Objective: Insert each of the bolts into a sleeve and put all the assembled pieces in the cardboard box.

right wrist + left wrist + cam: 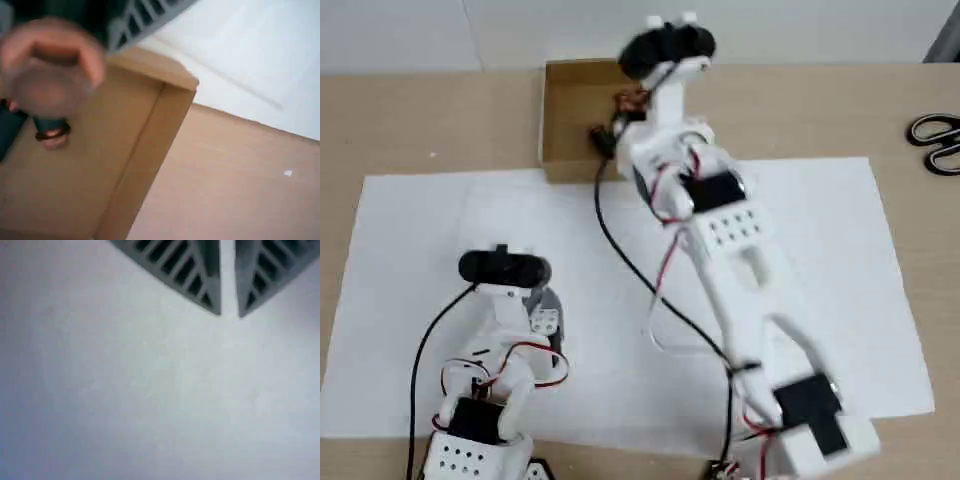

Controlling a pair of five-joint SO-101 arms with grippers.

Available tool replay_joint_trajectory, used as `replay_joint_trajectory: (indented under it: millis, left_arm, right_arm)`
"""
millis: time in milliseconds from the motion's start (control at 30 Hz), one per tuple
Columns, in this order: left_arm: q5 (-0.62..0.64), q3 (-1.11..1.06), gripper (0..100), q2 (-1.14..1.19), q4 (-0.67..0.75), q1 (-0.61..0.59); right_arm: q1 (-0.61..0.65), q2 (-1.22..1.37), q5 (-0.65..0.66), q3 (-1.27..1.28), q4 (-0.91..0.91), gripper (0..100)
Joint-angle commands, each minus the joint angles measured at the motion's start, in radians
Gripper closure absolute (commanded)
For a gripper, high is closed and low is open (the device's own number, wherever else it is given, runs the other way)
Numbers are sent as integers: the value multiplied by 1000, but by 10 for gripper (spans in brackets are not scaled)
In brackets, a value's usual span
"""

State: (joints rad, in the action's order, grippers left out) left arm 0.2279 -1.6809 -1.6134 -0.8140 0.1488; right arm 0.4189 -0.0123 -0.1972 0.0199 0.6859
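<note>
— Closest up sits a pinkish round blur: is that an assembled piece point(50, 65)?
— I judge so. It hangs right at the right gripper point(618, 118), over the floor of the cardboard box point(145, 150) and inside its walls. Whether the gripper is clamped on it or not, I cannot tell.
— Which way does it point?
— Its round end faces the wrist camera, so its long axis seems to run along the gripper's own line, down toward the box floor.
— So the coming move?
— Likely a plain release. The floor lies straight beneath, and no sideways shift looks needed. The dark part with a coppery ring looks like the lower end of this same piece.
— And the other arm?
— Well apart. The left gripper point(227, 310) hangs low over the white paper point(150, 400), jaws drawn together but for a thin slit, nothing between them. The right arm is plainly the nearer to the box. Scissors point(938, 140) lie far off on the table point(420, 120).
</note>
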Motion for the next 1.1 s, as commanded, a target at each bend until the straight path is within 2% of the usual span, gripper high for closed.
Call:
replay_joint_trajectory:
  millis: [0, 300, 633, 933, 1067]
  left_arm:
    - [-6, 48, 991, -9, -3, -3]
    - [-6, 48, 991, -9, -3, -3]
    - [-6, 48, 991, -9, -3, -3]
    - [-6, 50, 991, -9, -3, -3]
    - [-6, 50, 991, -9, -3, -3]
  right_arm:
    - [-19, 137, -3, -242, 39, 995]
    - [-85, 559, 17, -629, 44, 994]
    - [-90, 897, 18, -1017, 47, 993]
    - [-82, 1012, 18, -1109, 51, 991]
    - [-73, 1009, 18, -1109, 130, 989]
